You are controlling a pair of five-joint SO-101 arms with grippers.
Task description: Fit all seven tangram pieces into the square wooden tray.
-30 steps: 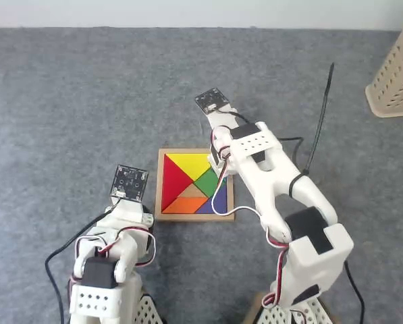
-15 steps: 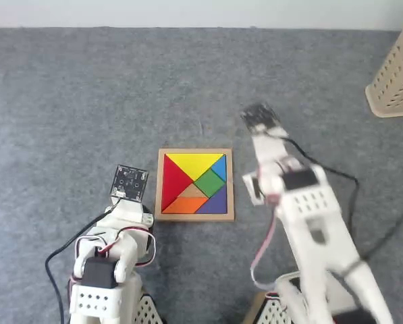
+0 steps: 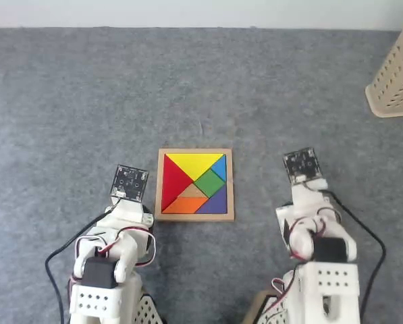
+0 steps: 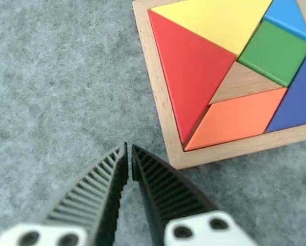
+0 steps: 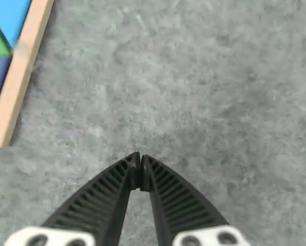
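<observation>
The square wooden tray (image 3: 195,152) lies on the grey carpet between the two arms, packed with coloured tangram pieces: yellow triangle (image 3: 191,164), red triangle (image 3: 172,181), green square (image 3: 210,181), blue triangle (image 3: 219,165), orange piece (image 3: 184,204), purple piece (image 3: 216,200) and a plain wood triangle (image 3: 195,192). My left gripper (image 4: 128,150) is shut and holds nothing, just off the tray's near left corner (image 4: 176,161). My right gripper (image 5: 140,156) is shut and holds nothing over bare carpet to the right of the tray's edge (image 5: 17,77). Both arms sit folded back near their bases.
A cream perforated basket (image 3: 395,71) stands at the far right edge of the table. Grey carpet (image 3: 120,88) surrounds the tray on all sides. The arm bases (image 3: 100,297) occupy the near edge.
The right arm has pulled back from over the tray's right side to a folded pose at the tray's right. The left arm has not moved. The pieces stay in place.
</observation>
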